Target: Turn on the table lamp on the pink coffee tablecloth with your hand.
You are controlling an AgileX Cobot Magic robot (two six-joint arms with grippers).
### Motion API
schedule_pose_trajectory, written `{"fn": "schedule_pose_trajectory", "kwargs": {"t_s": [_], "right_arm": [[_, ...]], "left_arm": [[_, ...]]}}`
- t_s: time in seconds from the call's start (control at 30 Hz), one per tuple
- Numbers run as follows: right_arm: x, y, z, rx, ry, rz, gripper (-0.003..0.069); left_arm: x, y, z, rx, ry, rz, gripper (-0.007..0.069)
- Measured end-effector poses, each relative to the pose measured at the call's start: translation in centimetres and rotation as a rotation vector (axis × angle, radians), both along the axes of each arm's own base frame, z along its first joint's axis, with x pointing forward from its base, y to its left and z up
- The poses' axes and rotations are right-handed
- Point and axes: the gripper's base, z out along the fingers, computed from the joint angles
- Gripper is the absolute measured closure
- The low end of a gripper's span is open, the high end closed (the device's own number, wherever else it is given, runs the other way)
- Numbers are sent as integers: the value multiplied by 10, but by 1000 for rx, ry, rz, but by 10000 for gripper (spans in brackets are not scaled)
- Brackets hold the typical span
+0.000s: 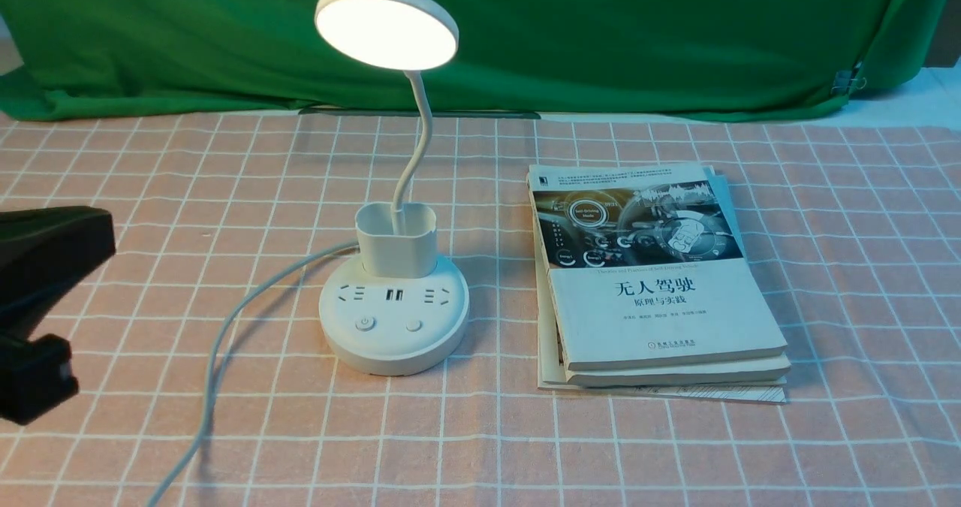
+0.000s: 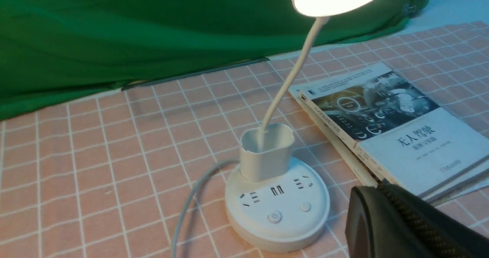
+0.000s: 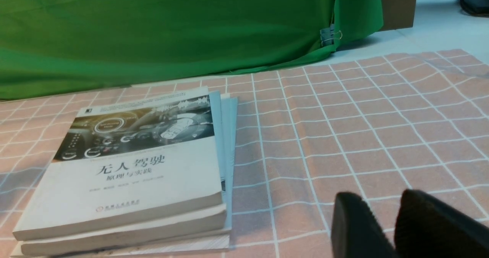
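Observation:
The white table lamp stands on the pink coffee tablecloth, left of the middle. Its round disc head glows bright. The round base shows sockets, a power button and a second button. In the left wrist view the lamp is lit too. My left gripper is at the far left edge, well apart from the lamp base and touching nothing. In its wrist view the left gripper has its fingers pressed together and is empty. My right gripper hovers over bare cloth, its fingers a little apart, empty. It is out of the front view.
A stack of books lies right of the lamp and shows in the right wrist view. The lamp's white cord runs from the base toward the front left. A green backdrop cloth hangs along the back edge.

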Motion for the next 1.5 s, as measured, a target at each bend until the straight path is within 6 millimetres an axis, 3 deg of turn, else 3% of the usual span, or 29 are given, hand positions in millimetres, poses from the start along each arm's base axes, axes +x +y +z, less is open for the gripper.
{"fn": "schedule_pose_trajectory", "kwargs": {"t_s": [0.2, 0.37, 0.63, 1.1, 1.5], "right_arm": [[0, 0, 0, 0, -1, 0, 427], [0, 0, 0, 0, 0, 0, 423], [0, 0, 0, 0, 0, 0, 422], [0, 0, 0, 0, 0, 0, 422], [0, 0, 0, 0, 0, 0, 421]], "left_arm": [[-14, 17, -34, -82, -155, 80, 603], [-31, 38, -88, -179, -290, 287, 603], [-39, 53, -145, -180, -308, 537, 603], [-39, 52, -165, -103, -153, 533, 603], [-39, 48, -166, -100, -138, 467, 603]]}}
